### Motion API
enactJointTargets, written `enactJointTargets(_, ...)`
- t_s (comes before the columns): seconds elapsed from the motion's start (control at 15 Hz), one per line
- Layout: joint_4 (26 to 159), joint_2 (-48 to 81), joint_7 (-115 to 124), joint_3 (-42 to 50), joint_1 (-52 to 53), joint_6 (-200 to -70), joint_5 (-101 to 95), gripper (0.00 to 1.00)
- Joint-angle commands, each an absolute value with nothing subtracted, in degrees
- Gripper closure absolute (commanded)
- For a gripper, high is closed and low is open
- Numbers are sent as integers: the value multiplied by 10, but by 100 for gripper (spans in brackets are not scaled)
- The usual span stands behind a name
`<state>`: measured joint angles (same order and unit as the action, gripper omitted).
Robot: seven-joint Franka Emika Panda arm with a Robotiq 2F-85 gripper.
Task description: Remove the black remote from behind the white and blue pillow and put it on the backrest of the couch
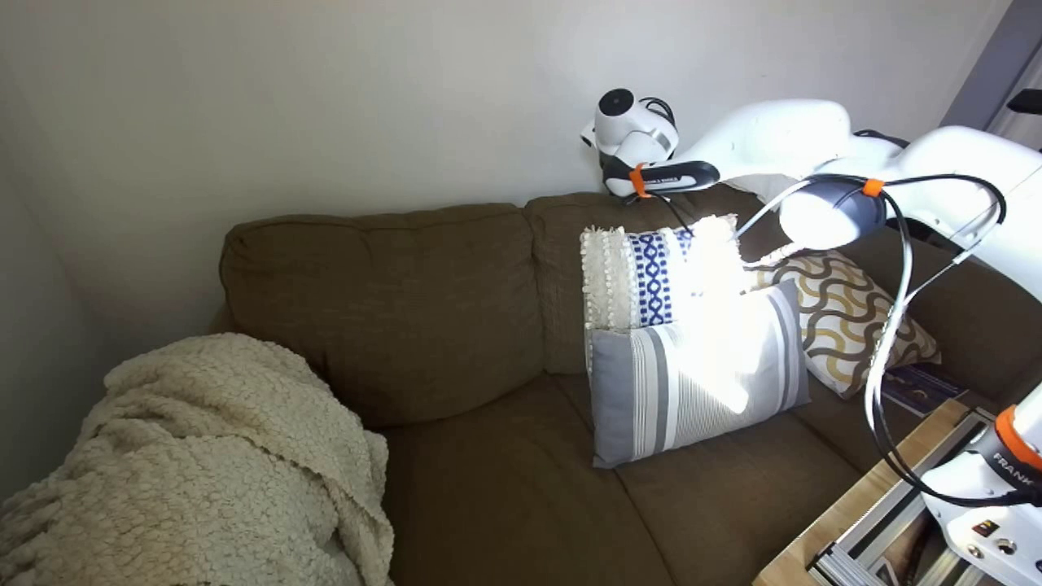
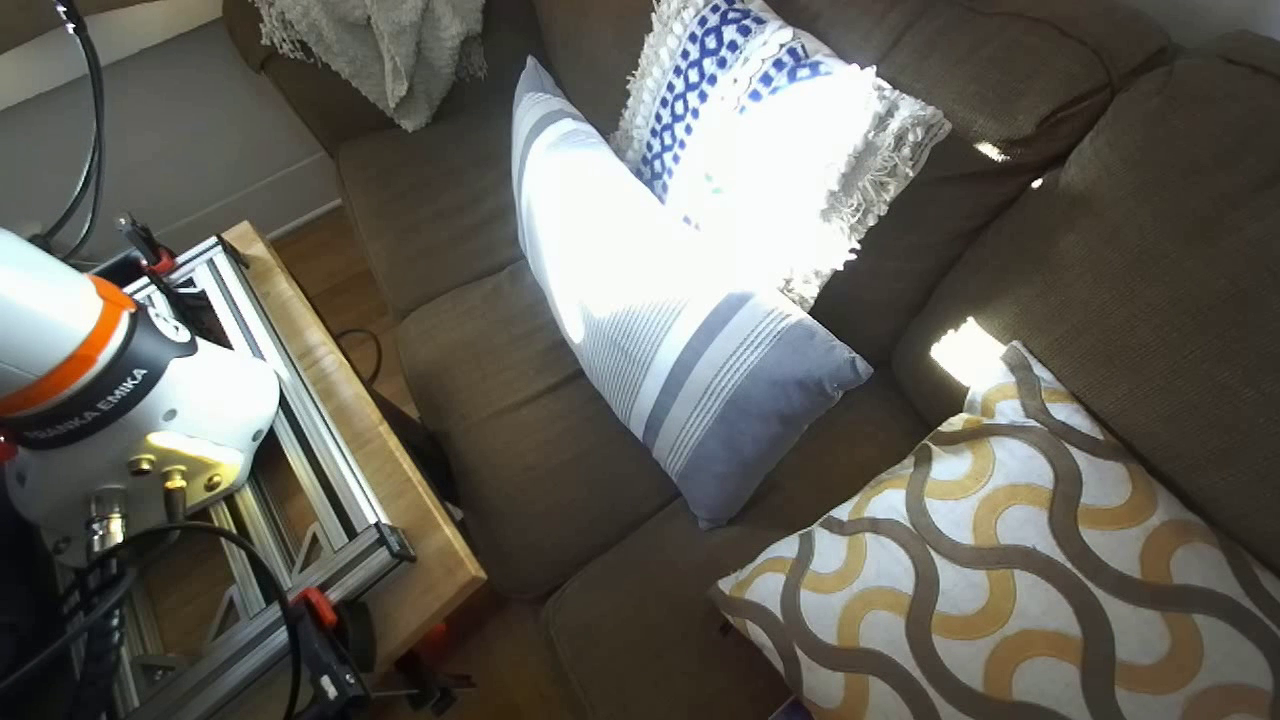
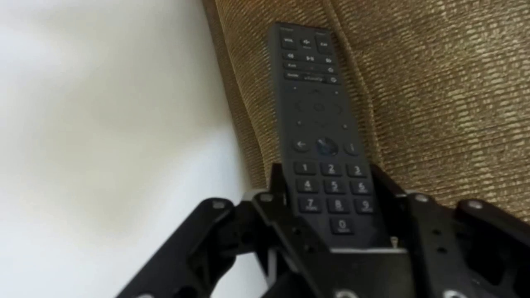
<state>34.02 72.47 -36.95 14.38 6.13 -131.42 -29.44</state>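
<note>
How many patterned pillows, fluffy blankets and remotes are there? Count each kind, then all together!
Patterned pillows: 3 (square white and blue fringed pillow, rectangular grey-and-white striped pillow, white fabric pillow with brown and gold waves)
Fluffy blankets: 1 (cream fleecy blanket, likely the same one in both exterior views)
Remotes: 1 (long black plastic remote)
Total: 5

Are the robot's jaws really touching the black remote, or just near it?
Touching. The wrist view shows it: the black remote sits snugly between the jaws, one against each long side, with no gap showing.
</note>
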Motion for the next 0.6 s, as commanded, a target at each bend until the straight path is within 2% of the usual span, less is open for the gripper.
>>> enactJointTargets(0.0,297,757,-362,162,58,-1319,-301,75)
enactJointTargets(0.2,292,764,-355,172,59,-1317,-301,74)
enactJointTargets(0.27,291,767,-353,174,59,-1316,-301,44)
enactJointTargets(0.33,290,769,-352,176,59,-1316,-300,25)
enactJointTargets(0.53,290,769,-355,176,58,-1321,-296,2)
